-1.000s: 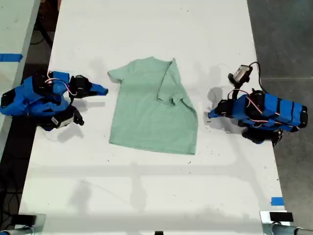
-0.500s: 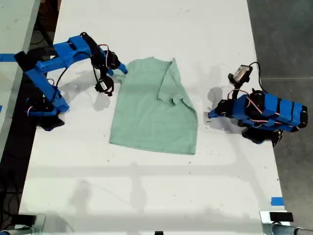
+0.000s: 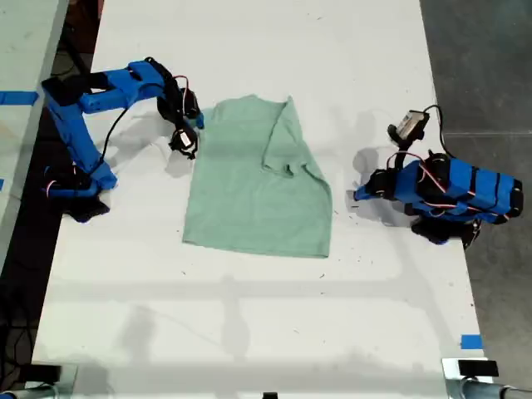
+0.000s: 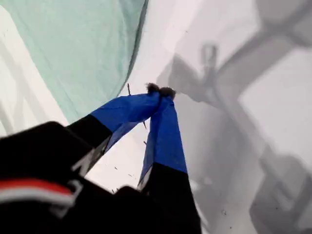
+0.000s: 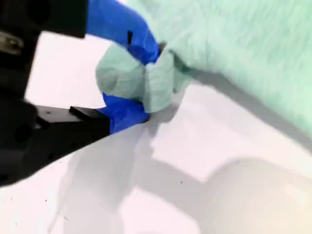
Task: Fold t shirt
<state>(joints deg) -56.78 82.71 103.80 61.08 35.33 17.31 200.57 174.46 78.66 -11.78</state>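
The pale mint-green t shirt (image 3: 249, 199) lies flat in the middle of the white table (image 3: 249, 332), with one sleeve folded over its body. My second gripper (image 3: 198, 121) is at the shirt's upper corner on the exterior view's left. In the second wrist view it (image 5: 144, 92) is shut on a bunched bit of the t shirt (image 5: 234, 53). My first gripper (image 3: 359, 196) rests low on the table at the exterior view's right, just off the shirt's edge. Its jaws (image 4: 158, 90) are shut on nothing, with the t shirt (image 4: 83, 48) beside them.
Blue tape marks (image 3: 470, 342) sit near the table's edge at the exterior view's lower right. A second table edge with blue tape (image 3: 18, 97) runs along the exterior view's left. Dark floor (image 3: 482, 58) borders the exterior view's right.
The second arm rose from its folded rest, reached over to the shirt's corner and closed on the sleeve cloth. The shirt's edge there has drawn in slightly. The first arm has not moved.
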